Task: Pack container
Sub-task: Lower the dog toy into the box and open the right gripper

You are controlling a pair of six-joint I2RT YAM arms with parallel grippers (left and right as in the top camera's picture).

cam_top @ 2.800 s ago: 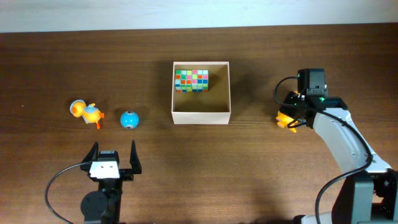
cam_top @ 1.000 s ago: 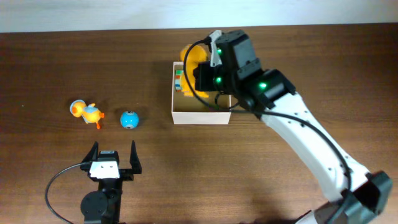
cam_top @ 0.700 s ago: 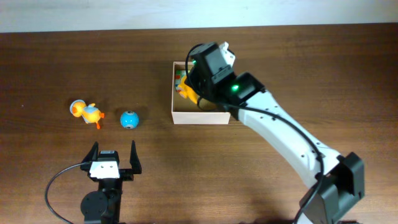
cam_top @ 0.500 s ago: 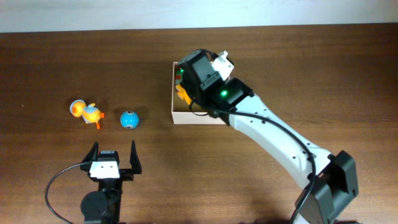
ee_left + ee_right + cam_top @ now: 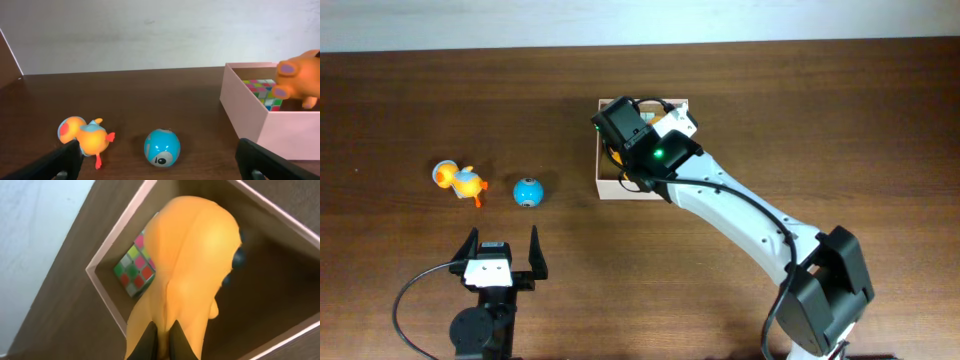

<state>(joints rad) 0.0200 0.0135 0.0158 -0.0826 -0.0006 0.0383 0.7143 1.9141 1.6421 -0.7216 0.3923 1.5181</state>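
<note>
The container (image 5: pixel 608 188) is seen just above the centre of the overhead frame, on the brown table (image 5: pixel 820 120). In the left wrist view its pale wall (image 5: pixel 245 115) is found at the right edge. A many-coloured cube (image 5: pixel 262 90) is lodged in a far corner of it, and the same cube (image 5: pixel 135 267) is shown against the rim (image 5: pixel 121 226) in the right wrist view.

The right hand (image 5: pixel 161 339) is closed on an orange soft toy (image 5: pixel 190 265), which is pinched between the two dark fingers at the bottom of that frame. The toy (image 5: pixel 300 75) is held over the container's opening, partly below the rim; whether the floor is touched cannot be told.

The left hand (image 5: pixel 503 240) is placed at the lower left of the overhead frame, spread wide with nothing in it. An orange and blue duck toy (image 5: pixel 458 181) lies at the left, and a blue ball (image 5: pixel 528 190) is set near it, between the duck and the container.
</note>
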